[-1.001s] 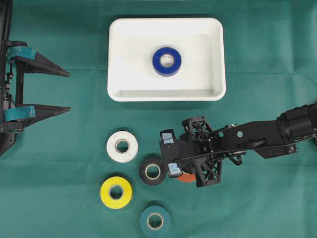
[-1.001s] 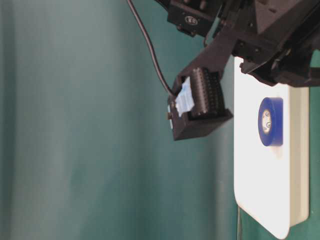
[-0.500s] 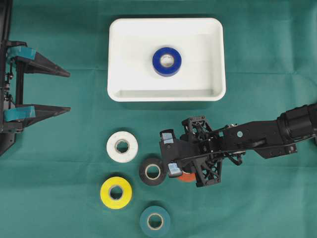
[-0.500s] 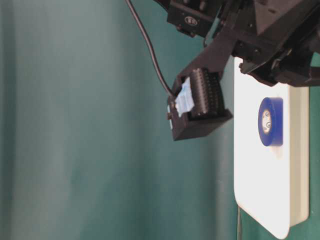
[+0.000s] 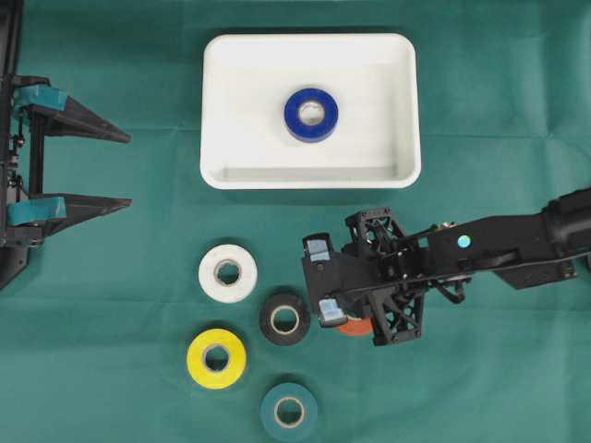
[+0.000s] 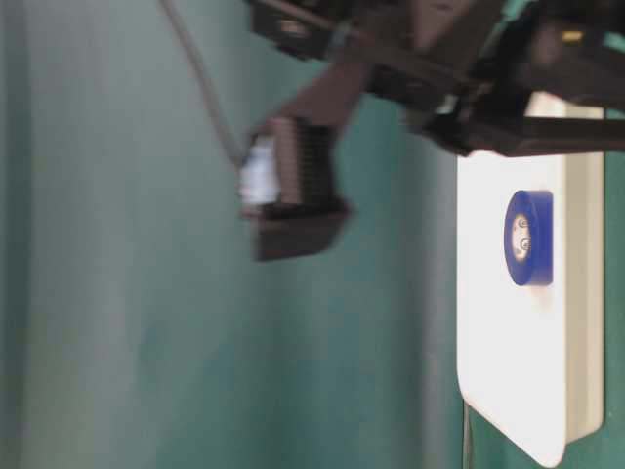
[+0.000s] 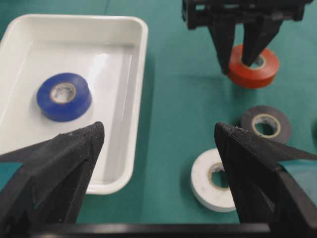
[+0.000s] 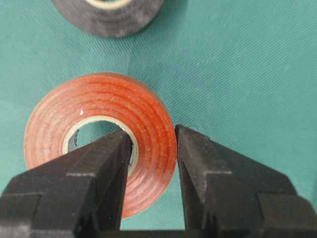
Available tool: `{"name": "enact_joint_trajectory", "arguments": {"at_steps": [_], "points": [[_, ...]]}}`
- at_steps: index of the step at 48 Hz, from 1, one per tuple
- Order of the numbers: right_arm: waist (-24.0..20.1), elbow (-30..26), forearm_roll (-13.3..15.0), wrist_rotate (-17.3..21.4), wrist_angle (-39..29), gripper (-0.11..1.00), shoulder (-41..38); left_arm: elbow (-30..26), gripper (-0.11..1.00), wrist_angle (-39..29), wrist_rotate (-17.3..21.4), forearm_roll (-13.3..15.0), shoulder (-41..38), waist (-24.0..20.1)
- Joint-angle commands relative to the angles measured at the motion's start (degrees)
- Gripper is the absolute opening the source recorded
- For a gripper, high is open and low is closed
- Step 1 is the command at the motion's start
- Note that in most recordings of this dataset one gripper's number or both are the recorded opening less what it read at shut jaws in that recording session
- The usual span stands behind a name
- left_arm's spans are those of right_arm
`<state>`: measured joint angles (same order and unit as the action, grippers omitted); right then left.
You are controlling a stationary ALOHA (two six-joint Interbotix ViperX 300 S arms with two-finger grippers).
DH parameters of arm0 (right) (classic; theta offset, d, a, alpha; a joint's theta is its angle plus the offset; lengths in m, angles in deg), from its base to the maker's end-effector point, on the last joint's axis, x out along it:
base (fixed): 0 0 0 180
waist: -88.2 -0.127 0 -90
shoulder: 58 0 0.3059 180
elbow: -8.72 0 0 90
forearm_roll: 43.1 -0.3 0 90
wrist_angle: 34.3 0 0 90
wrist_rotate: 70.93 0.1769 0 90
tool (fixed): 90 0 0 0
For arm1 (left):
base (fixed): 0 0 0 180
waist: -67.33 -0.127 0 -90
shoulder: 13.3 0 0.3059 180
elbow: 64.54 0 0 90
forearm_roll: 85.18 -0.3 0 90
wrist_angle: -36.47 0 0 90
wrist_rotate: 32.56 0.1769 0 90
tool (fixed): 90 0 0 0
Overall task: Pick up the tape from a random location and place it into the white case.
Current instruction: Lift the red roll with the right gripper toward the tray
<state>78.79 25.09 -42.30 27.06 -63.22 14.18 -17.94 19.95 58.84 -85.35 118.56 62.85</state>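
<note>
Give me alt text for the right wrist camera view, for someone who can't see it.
The right gripper is shut on the wall of a red tape roll, one finger in its core and the other outside, over green cloth. Part of a black tape roll shows at the top edge.

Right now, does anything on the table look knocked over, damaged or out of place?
Nothing stands out. The blue roll lies flat in the white tray, the loose rolls lie flat on the cloth, and the right gripper pinches the orange roll through its wall.
</note>
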Motion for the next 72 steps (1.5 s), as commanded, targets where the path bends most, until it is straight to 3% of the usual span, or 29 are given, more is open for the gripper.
{"name": "enact_joint_trajectory", "arguments": {"at_steps": [1,43,72], "points": [[0.09,-1.76,0.09,0.09,-1.23,0.29,3.60,-0.70,0.94,0.26,-0.09,0.09,-0.26,-0.18],[0.00,-10.20,0.18,0.18,-21.01,0.29,13.62,-0.62,0.94,0.26,0.00,0.09,-0.26,-1.23],[0.09,-11.43,0.18,0.18,-23.12,0.29,15.38,-0.70,0.94,0.26,0.00,0.09,-0.35,-1.14]]}}
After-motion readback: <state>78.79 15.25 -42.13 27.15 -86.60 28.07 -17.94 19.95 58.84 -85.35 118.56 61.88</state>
